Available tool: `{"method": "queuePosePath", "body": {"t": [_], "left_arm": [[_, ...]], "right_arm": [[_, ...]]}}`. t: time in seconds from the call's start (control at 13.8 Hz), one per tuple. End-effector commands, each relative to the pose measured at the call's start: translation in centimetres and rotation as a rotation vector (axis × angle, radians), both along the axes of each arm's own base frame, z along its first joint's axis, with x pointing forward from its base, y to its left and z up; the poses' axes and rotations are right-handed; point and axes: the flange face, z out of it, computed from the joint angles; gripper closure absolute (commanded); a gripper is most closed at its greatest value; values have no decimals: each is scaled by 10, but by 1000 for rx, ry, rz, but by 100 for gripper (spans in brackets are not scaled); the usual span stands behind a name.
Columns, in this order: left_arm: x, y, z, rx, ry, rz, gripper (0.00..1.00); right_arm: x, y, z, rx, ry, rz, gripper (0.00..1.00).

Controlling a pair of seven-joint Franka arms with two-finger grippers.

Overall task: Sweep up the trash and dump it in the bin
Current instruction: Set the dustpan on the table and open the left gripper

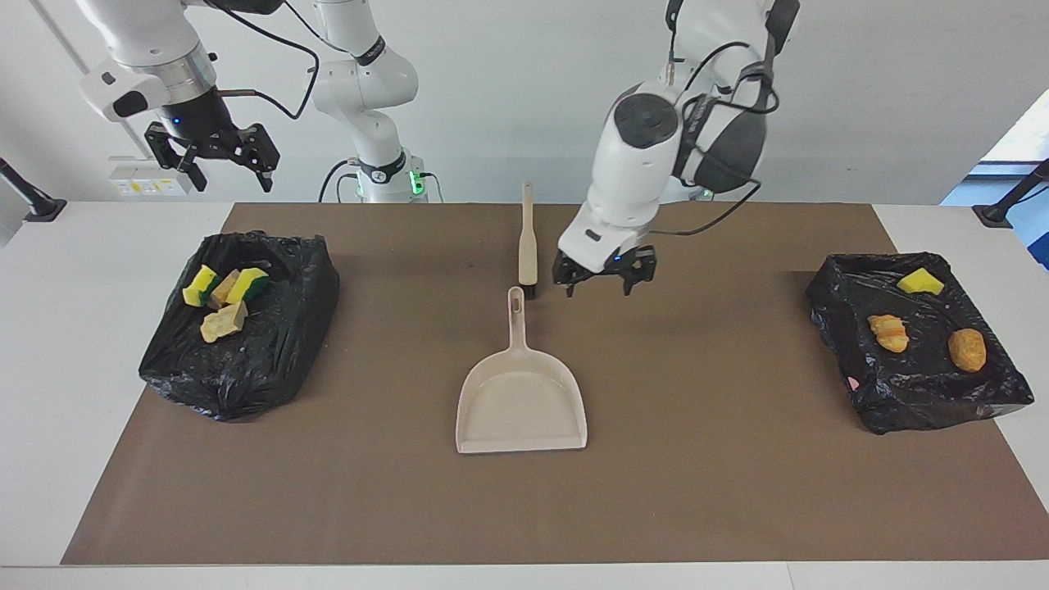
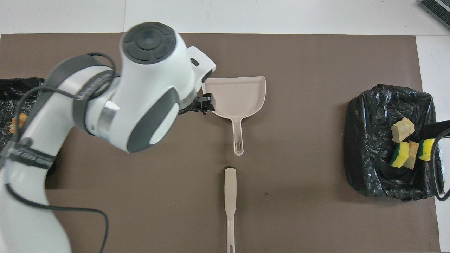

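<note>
Seven trash pieces [image 1: 223,303] are sitting in two bag-lined bins [image 1: 283,328]; none is lying loose.
Dustpan [image 1: 522,401] and brush [image 1: 527,238] are lying mid-mat, released; left gripper [image 1: 605,274] over the mat and right gripper [image 1: 215,156] above the mat's corner are both hanging spread, empty.

From overhead, the left arm [image 2: 140,88] blankets most of the black-bagged bin [image 2: 14,95] at its end of the counter, leaving one orange-striped bread [image 2: 15,123] half showing. The brush [image 2: 230,207] handle runs off the picture's lower edge. The right arm [image 2: 434,128] is cropped at the side, its jaws out of sight.
</note>
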Motion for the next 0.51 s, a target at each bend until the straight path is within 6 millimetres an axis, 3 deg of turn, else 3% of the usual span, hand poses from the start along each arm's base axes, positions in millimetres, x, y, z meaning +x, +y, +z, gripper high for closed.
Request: {"method": "queuePosePath", "body": {"t": [0.0,0.29,0.43], "left_arm": [[-30,92,42,17,3,-108,0],[-51,191,112,13,-49,-194,0],[-65,215,127,18,-30,-213,0]], "right_arm": [[-4,-2,4,-20,1,26,0],[-4,-2,4,-20,1,26,0],[-4,-3,4,-20,1,24,0]]}}
